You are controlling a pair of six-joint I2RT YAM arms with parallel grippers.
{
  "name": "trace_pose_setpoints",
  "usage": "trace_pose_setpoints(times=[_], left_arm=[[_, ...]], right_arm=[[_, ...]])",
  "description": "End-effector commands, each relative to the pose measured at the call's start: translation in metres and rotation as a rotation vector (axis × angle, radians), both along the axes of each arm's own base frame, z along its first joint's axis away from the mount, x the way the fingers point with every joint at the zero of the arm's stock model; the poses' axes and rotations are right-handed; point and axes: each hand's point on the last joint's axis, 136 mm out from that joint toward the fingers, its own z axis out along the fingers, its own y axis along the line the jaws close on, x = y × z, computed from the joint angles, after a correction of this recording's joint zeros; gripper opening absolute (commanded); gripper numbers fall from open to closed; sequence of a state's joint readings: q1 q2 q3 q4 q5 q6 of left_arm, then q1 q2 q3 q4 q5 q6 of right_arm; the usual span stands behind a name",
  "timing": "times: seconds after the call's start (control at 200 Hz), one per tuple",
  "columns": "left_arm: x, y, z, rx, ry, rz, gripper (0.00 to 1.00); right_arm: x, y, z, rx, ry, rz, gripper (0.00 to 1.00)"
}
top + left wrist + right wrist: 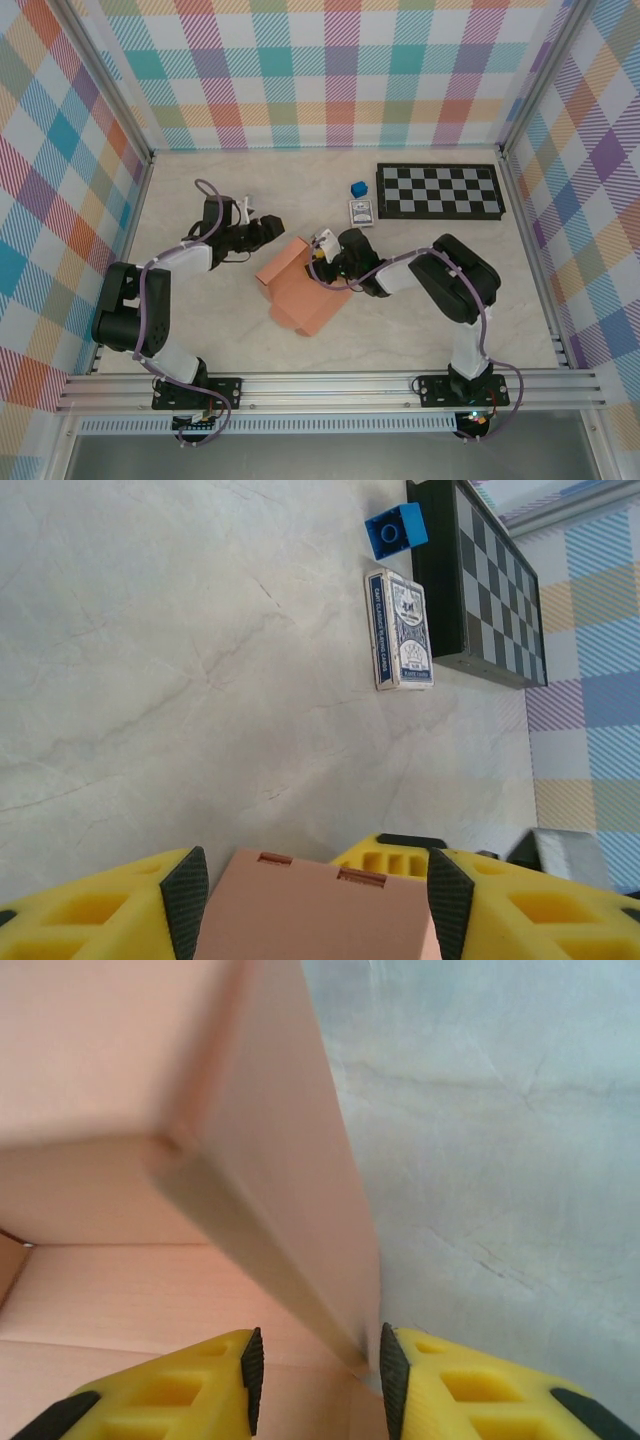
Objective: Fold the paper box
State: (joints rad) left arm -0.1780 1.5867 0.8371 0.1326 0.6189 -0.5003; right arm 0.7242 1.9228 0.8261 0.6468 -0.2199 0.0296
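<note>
The only print in sight is on the blue-and-white card pack (400,630), lying flat on the pale marbled table (200,190). It has an ornate back pattern and a line of lettering along its long side that is too small to read. Just beyond it stands a small blue cube (397,530) with a round ring on its face. Both sit close beside the black-and-white chessboard (490,590). The salmon-orange paper box (300,290) carries no writing. It lies partly folded near the middle of the table, between the two arms, with one panel raised toward the far left.

In the left wrist view, the left gripper (315,880) is spread wide. A flat panel of the box with two small slots at its edge sits between the black pads (185,900) and fills nearly the whole gap. I cannot tell from this angle whether the pads press on the panel or merely flank it.

The right gripper (320,1360) is at the box's far right edge, its jaws parted around an upright wall of the cardboard. The thin wall runs in close against one pad (392,1380), seemingly touching it. A clear gap separates the wall from the other pad, so it is straddled rather than pinched.
</note>
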Motion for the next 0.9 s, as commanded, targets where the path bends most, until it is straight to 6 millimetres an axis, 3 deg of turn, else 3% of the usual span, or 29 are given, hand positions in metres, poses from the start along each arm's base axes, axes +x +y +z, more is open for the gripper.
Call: trace_pose_setpoints(times=[0.0, 0.15, 0.415, 0.655, 0.76, 0.895], left_arm=[[-0.002, 0.000, 0.004, 0.040, -0.020, -0.046, 0.62], [-0.011, -0.006, 0.003, 0.060, -0.025, -0.095, 0.62], [-0.034, 0.001, 0.003, 0.083, 0.006, -0.082, 0.62], [-0.039, -0.001, 0.000, 0.090, 0.011, -0.104, 0.62], [-0.029, -0.003, -0.001, 0.088, 0.008, -0.105, 0.63], [-0.028, -0.016, -0.010, 0.021, 0.058, -0.120, 0.62]], right_arm=[[-0.003, -0.001, 0.026, 0.031, -0.063, 0.063, 0.40], [-0.006, -0.007, 0.043, 0.057, -0.104, 0.121, 0.40], [-0.032, -0.018, 0.041, -0.066, -0.134, 0.366, 0.39], [0.011, -0.026, 0.039, -0.165, -0.200, 0.234, 0.36], [0.025, -0.016, 0.045, -0.141, -0.218, 0.211, 0.35], [0.025, 0.004, 0.041, -0.135, -0.218, 0.228, 0.33]])
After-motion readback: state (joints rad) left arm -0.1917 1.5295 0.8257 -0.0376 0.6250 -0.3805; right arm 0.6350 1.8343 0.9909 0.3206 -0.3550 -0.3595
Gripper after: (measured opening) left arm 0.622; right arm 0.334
